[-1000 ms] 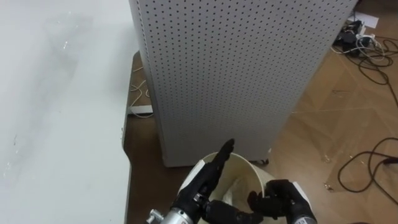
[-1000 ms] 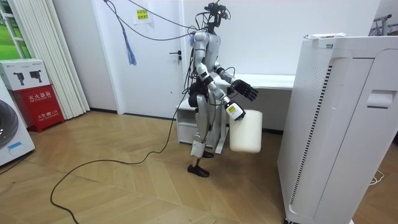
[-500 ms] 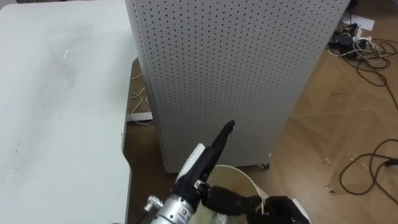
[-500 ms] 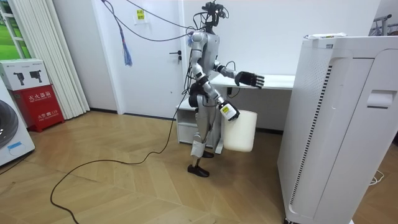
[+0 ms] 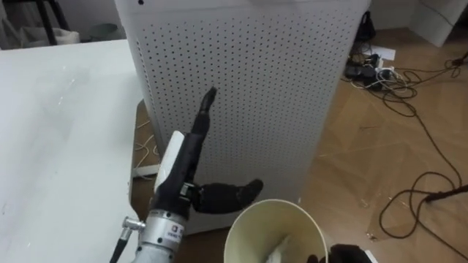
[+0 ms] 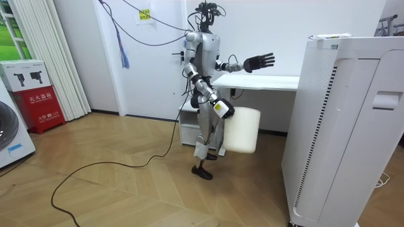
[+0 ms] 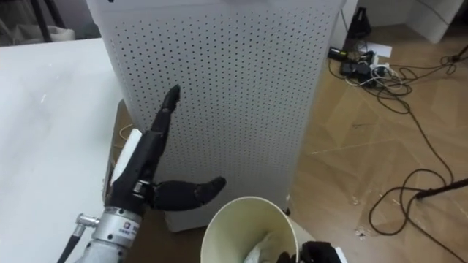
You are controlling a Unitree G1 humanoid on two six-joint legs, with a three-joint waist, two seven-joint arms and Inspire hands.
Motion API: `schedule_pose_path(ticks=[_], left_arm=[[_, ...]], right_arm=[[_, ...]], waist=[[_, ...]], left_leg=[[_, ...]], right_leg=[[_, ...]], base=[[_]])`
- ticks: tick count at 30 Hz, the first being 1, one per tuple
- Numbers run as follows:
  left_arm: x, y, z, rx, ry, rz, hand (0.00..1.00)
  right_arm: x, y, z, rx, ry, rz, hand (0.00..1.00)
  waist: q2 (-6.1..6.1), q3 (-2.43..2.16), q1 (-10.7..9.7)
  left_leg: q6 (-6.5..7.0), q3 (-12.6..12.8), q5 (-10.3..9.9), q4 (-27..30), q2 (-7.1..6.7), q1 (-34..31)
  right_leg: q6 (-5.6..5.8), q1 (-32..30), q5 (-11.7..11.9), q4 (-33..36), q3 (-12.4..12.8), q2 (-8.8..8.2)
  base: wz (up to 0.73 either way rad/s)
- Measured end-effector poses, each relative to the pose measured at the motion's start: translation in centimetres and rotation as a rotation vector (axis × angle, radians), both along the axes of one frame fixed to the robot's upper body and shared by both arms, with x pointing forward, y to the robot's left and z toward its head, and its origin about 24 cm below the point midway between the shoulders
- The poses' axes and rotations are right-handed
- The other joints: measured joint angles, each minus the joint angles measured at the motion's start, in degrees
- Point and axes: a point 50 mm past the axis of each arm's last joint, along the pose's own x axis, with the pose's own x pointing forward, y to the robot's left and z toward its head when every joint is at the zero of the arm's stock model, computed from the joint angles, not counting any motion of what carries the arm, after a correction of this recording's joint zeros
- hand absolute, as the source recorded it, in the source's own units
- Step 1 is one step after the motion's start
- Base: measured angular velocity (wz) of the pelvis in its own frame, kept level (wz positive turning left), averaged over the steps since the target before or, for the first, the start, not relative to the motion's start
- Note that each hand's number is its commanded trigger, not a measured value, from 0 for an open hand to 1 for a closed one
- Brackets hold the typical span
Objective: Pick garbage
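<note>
Two hands on your feed | left hand (image 5: 180,169) held up before the perforated white cabinet (image 5: 285,88), fingers straight, thumb spread wide | right hand (image 5: 348,255) at the cream bin (image 5: 257,225), fingers: you cannot tell | white garbage (image 5: 282,247) lies inside the bin | white table (image 5: 58,146) at the robot's left

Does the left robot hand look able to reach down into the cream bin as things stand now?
Probably yes. The left robot hand is open and held up just left of the cream bin, whose mouth faces up with nothing between them. The right robot hand holds the bin's rim.
</note>
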Motion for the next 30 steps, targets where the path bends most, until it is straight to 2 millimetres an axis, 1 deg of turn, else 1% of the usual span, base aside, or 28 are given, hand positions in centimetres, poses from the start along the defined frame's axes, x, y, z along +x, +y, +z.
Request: schedule_pose_path(ticks=[1, 6, 8, 10, 12, 14, 15, 16, 19, 21, 23, 27, 30], left_arm=[[0.0, 0.3, 0.3, -0.012, -0.025, 0.026, 0.00], [-0.2, 0.2, 0.7, 0.032, -0.086, 0.065, 0.00], [-0.2, 0.3, 0.7, 0.042, -0.088, 0.071, 0.00], [-0.3, 0.5, 0.7, 0.065, -0.098, 0.083, 0.00], [-0.3, 0.9, 0.7, 0.089, -0.108, 0.096, 0.00], [-0.3, 1.3, 0.8, 0.108, -0.117, 0.114, 0.00], [-0.4, 1.6, 0.9, 0.107, -0.124, 0.126, 0.00], [-0.6, 1.8, 1.2, 0.098, -0.134, 0.139, 0.00], [-1.3, 2.3, 1.2, 0.087, -0.144, 0.176, 0.00], [-1.4, 2.4, 1.5, 0.104, -0.161, 0.184, 0.00], [-1.5, 2.3, 2.0, 0.105, -0.195, 0.200, 0.00], [-1.6, 2.5, 2.2, 0.091, -0.220, 0.230, 0.00], [-1.7, 3.0, 2.7, 0.120, -0.252, 0.260, 0.00]], right_arm=[[-0.2, 0.0, -0.1, 0.007, 0.005, -0.005, 1.00], [-0.3, 0.1, -0.2, 0.018, 0.011, 0.016, 1.00], [-0.3, 0.2, -0.2, 0.027, 0.012, 0.029, 1.00], [-0.4, 0.3, -0.3, 0.036, 0.016, 0.042, 1.00], [-0.3, 0.4, -0.2, 0.038, 0.014, 0.057, 1.00], [-0.3, 0.5, -0.2, 0.029, 0.016, 0.076, 1.00], [-0.3, 0.5, -0.2, 0.025, 0.016, 0.080, 1.00], [-0.3, 0.5, -0.2, 0.021, 0.014, 0.087, 1.00], [-0.3, 0.6, -0.2, 0.011, 0.015, 0.104, 1.00], [-0.2, 0.5, -0.1, 0.007, 0.011, 0.100, 1.00], [-0.1, 0.4, 0.0, 0.000, 0.005, 0.097, 1.00], [0.2, 0.4, 0.4, -0.005, -0.013, 0.102, 1.00], [0.3, 0.5, 0.5, -0.005, -0.019, 0.127, 1.00]], waist=[[-0.05, 0.01, 0.12], [-0.56, 0.21, 0.10], [-0.63, 0.26, 0.15], [-0.63, 0.26, 1.25], [-0.46, 0.32, 1.95], [-0.30, 0.31, 2.22], [-0.08, 0.26, 3.04], [0.16, 0.31, 3.46], [0.90, 0.20, 3.37], [1.16, 0.16, 3.13], [1.31, 0.15, 2.87], [1.37, 0.15, 2.88], [1.47, 0.21, 3.59]], left_leg=[[-0.02, 0.48, -0.03, -0.46, 0.01, 0.55], [-0.04, 0.54, -0.01, -0.75, -0.04, 1.45], [-0.28, 0.57, -0.17, -0.58, 0.27, 1.44], [-0.89, 0.63, -0.65, -0.18, 0.99, 1.54], [-1.39, 0.39, -1.16, 0.45, 1.67, 1.48], [-1.88, 0.13, -1.74, 1.11, 1.84, 1.46], [-2.08, -1.66, -2.00, 1.23, 1.79, 1.54], [-2.28, -4.05, -2.21, 1.29, 1.68, 1.69], [-2.44, -8.10, -2.31, 1.25, 1.31, 2.02], [-2.44, -9.81, -2.31, 0.82, 1.08, 2.10], [-2.52, -10.20, -2.26, -0.06, 0.90, 2.17], [-2.52, -10.20, -2.25, -0.23, 0.85, 2.30], [-2.64, -8.85, -2.33, 0.20, 1.22, 2.45]], right_leg=[[-0.08, 0.12, 0.16, -0.02, -0.14, 0.01], [-0.27, 0.10, 0.38, -0.04, -0.18, 0.26], [-0.51, 0.02, 0.53, -0.08, -1.29, 0.30], [-1.32, -0.06, 1.02, -0.61, -3.76, 0.67], [-1.88, 0.01, 1.34, -1.14, -4.72, 1.24], [-2.28, -0.13, 1.22, -1.13, -4.72, 1.92], [-2.63, -0.49, 1.24, -1.08, -4.38, 2.37], [-2.83, -0.74, 1.35, -1.09, -3.14, 3.02], [-3.08, -1.05, 1.31, -0.94, -1.49, 3.70], [-3.15, -1.28, 1.27, -0.94, -1.21, 3.87], [-3.20, -1.76, 1.31, -0.90, -1.04, 3.95], [-3.20, -1.81, 1.39, -0.89, -0.92, 3.95], [-3.38, -1.93, 1.48, -0.74, -1.00, 4.28]], base=[[-0.38], [-0.21], [-0.10], [-0.23], [-0.27], [-0.30], [-0.51], [-0.56], [-0.40], [-0.16], [-0.09], [-0.01], [-0.13]])
